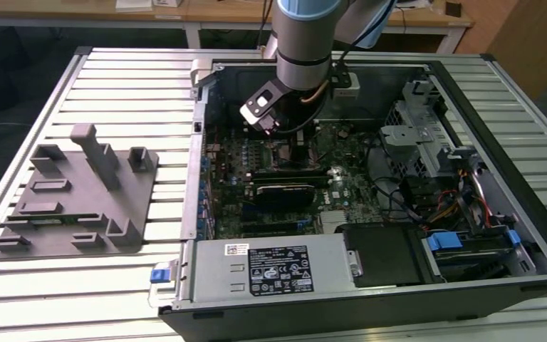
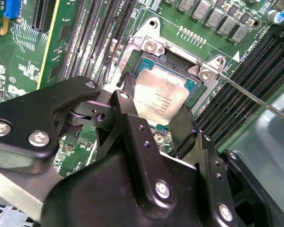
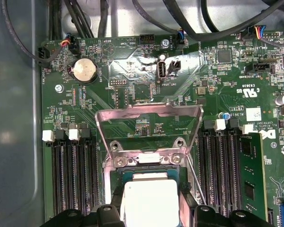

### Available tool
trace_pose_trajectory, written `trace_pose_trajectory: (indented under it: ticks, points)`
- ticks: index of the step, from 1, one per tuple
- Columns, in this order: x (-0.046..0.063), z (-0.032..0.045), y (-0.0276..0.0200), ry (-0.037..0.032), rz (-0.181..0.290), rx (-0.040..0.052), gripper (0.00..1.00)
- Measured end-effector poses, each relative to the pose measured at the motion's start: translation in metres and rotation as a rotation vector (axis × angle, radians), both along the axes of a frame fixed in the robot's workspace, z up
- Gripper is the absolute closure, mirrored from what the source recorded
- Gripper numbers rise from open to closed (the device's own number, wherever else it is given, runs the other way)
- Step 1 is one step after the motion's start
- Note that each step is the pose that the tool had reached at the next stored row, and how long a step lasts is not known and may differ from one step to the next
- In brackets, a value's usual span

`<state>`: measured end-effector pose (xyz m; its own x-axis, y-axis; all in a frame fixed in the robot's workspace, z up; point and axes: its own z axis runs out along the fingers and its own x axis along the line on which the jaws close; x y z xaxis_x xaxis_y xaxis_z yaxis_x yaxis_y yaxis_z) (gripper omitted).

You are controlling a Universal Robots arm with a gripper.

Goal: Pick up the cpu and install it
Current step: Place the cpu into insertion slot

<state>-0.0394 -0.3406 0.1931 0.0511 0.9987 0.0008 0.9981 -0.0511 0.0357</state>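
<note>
Second wrist view: the black end effector (image 2: 156, 101) is low over the green board (image 2: 19, 61). Its two fingers (image 2: 183, 124) are around the cpu (image 2: 162, 93), one on each side, and they look like they touch its edges. The cpu is a flat silver square. It sits between the fingers, right at the socket (image 2: 195, 84) in the board. I cannot tell if it lies all the way down in the socket.

In the first wrist view, the cpu (image 3: 151, 198) shows as a pale square between the two black fingers (image 3: 114, 210). The shiny metal lid (image 3: 149, 124) of the socket stands open just beyond it. Long black slots (image 3: 71, 175) run along both sides of the socket.

In the exterior view, the arm (image 1: 302, 43) reaches down into the open computer case (image 1: 501, 235). The end effector (image 1: 275, 120) is deep inside the case, near its far wall. The case lies on the ribbed metal surface (image 1: 112, 85). A grey tray (image 1: 74, 206) with posts sits well apart, on the exterior view's left.
</note>
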Motion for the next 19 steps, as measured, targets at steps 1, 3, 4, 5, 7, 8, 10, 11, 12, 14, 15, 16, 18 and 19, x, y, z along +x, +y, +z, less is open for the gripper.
trace_pose_trajectory:
  ticks: [1, 3, 4, 5, 7, 8, 10, 11, 12, 14, 15, 16, 18, 19]
  points:
    - [0.0000, 0.0000, 0.0000, 0.0000, 0.001, -0.0001, 0.46]
    - [0.0000, -0.0001, 0.0000, 0.0001, 0.004, -0.0001, 0.46]
    - [0.0001, -0.0002, 0.0000, 0.0001, 0.005, 0.0000, 0.46]
    - [0.0001, -0.0002, 0.0000, 0.0001, 0.006, -0.0001, 0.46]
    - [0.0001, -0.0004, 0.0000, 0.0001, 0.008, -0.0001, 0.46]
    - [0.0001, -0.0005, 0.0000, 0.0001, 0.008, -0.0001, 0.46]
    - [0.0001, -0.0005, 0.0000, 0.0001, 0.009, -0.0001, 0.46]
    - [0.0001, -0.0006, 0.0000, 0.0001, 0.009, -0.0001, 0.46]
    - [0.0001, -0.0006, 0.0000, 0.0001, 0.009, -0.0001, 0.46]
    - [0.0001, -0.0006, 0.0000, 0.0000, 0.009, -0.0001, 0.46]
    - [0.0001, -0.0006, 0.0000, 0.0000, 0.009, 0.0000, 0.46]
    - [0.0001, -0.0006, 0.0000, 0.0000, 0.009, 0.0000, 0.46]
    - [0.0002, -0.0009, 0.0001, -0.0006, 0.009, 0.0007, 0.45]
    - [0.0002, -0.0009, 0.0001, -0.0005, 0.009, 0.0008, 0.45]
